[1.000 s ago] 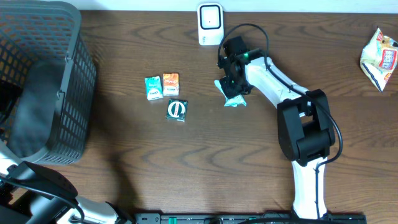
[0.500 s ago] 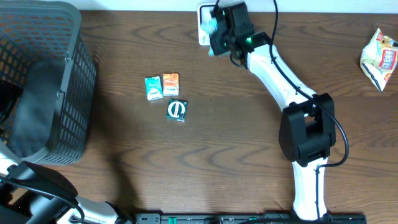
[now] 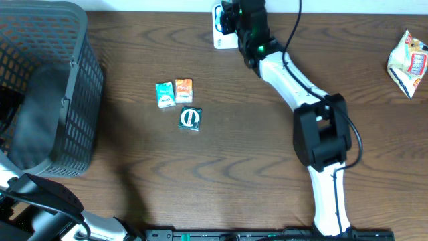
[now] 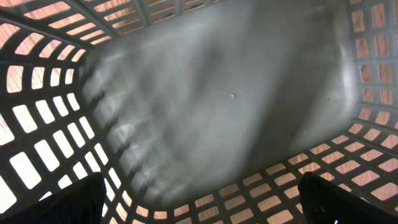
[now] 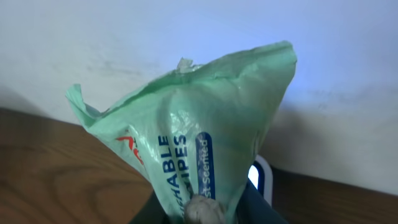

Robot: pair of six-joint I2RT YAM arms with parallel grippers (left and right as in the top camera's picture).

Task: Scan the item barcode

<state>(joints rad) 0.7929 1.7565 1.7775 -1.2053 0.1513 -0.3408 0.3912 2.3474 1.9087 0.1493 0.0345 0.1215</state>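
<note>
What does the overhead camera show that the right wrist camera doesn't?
Overhead only: the basket, three small packets and a snack bag. Right wrist only: the blue lettering on the green wipes pack pinched in the right hand. Both: the white scanner and the wooden table.

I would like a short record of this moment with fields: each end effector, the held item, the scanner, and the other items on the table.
right end effector: shut on the green wipes pack, raised beside the scanner
left end effector: open, holding nothing, inside the basket
barcode: not visible in any view
on table: teal pack, orange pack, round-logo pack, grouped together
far right: snack bag
</note>
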